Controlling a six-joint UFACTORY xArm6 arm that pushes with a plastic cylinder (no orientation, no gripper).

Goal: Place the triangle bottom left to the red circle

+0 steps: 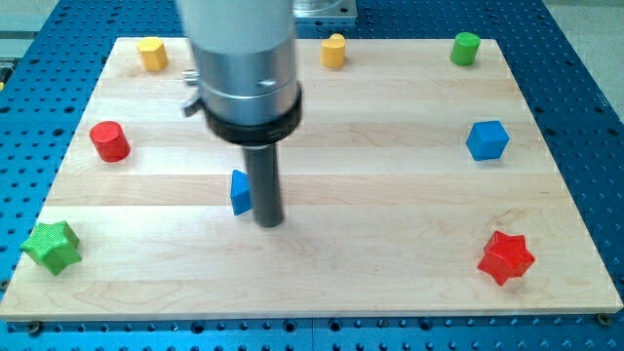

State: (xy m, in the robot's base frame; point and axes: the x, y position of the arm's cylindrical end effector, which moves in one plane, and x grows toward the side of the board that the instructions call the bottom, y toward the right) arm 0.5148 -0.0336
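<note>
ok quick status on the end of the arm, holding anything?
No gripper, just a rod. My tip is down on the board, against the right side of the blue triangle. It holds nothing.

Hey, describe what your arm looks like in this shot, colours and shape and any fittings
My arm comes in from the view's top as a thick, silver-grey metal cylinder. A black ring circles its lower edge, and a small metal fitting sticks out on its left side. Below the ring it narrows to a straight, dark rod ending in my tip. No cables or markings show.
</note>
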